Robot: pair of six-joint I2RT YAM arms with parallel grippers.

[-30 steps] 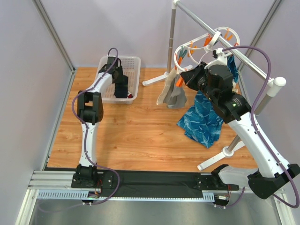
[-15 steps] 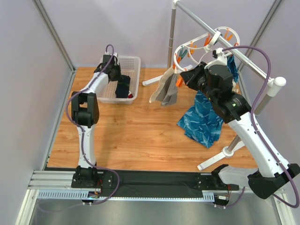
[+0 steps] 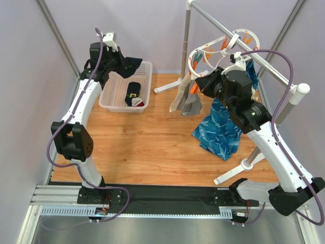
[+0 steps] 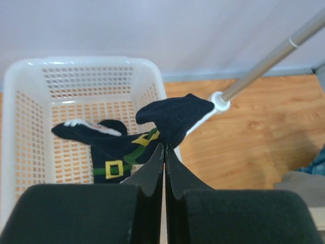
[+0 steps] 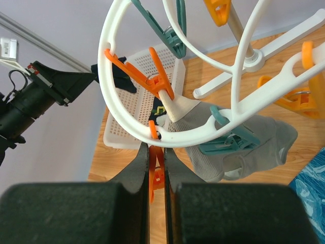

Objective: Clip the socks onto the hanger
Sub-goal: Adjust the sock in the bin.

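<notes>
Surveying a wood-grain table (image 3: 152, 147) boxed in by pale lilac walls (image 3: 142, 30). Finding the left gripper (image 4: 163, 152) with jaws pressed fully together, pinching the edge of a navy sock (image 4: 175, 116). Recording that sock as hanging raised over the rim of a white perforated basket (image 4: 30, 127), clear of the basket floor. Logging a second sock (image 4: 109, 152), dark with a green band and a yellow buckle mark, lying inside the same basket. Finding the right gripper (image 5: 156, 150) with jaws drawn nearly together, clamping an orange peg (image 5: 155, 175) dangling from the outer ring of the hanger (image 5: 117, 101). Noting, just above on that ring, another orange clip biting the tip of the pale grey socks (image 5: 244, 152), with a teal peg (image 5: 228, 137) clipped beside. Observing the hanger suspended from the grey metal rail stand (image 3: 223, 25) at the far right of the table. Marking a blue patterned cloth (image 3: 221, 127) hanging below the rail, just right of the grey socks and well apart from the basket.
</notes>
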